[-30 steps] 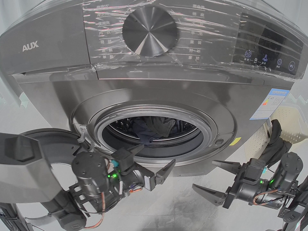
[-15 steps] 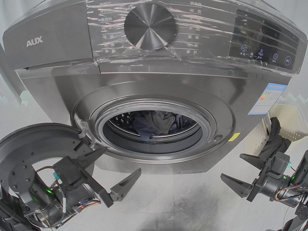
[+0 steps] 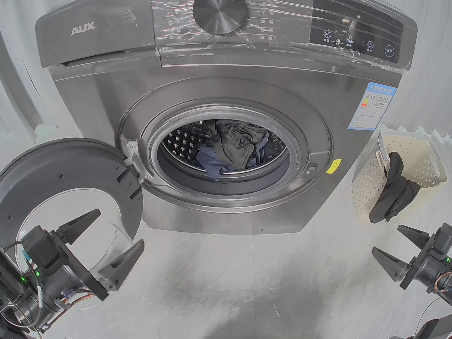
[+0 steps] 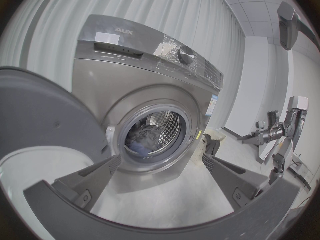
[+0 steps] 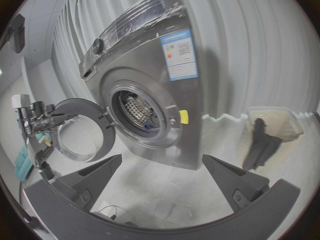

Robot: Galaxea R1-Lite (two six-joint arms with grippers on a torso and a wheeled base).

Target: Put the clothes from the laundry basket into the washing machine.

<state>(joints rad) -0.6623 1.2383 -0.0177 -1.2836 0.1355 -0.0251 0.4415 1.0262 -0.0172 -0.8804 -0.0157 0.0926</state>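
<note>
Left gripper: low at 7 o'clock. Two matte black wedge fingers spread wide, nothing between them. Cross-hatched pads near the tips.

Right gripper: low at 4 o'clock. Same black wedges, also spread apart and empty.

Floor: pale grey, smooth, faintly mottled, dull sheen.

Door: at 9 o'clock, swung fully open on the washer's left side. Round, grey rim, clear window in the middle. My left gripper sits just in front of its lower part; I cannot tell whether they touch.

Washer: dead ahead at 12 o'clock. Brushed grey metal front loader with a round mouth ringed in bright metal.

Drum: perforated steel, shiny.

Clothes: crumpled heap inside the drum, a dark grey-green piece lying over a blue one.

Sticker: small, yellow, on the front just right of the mouth.

Label: blue and white, higher on the same side.

Basket: at 2 o'clock, on the floor just beside the washer's right side. Cream plastic, perforated walls.

Garment: dark, limp, draped over the basket's near rim and hanging down its outer wall.

Dial: round, spun metal, top centre of the washer's panel.

Film: clear and crinkled, wrapped over the dial and the dark panel beside it.

Curtain: pale, pleated, behind the washer on both sides.
</note>
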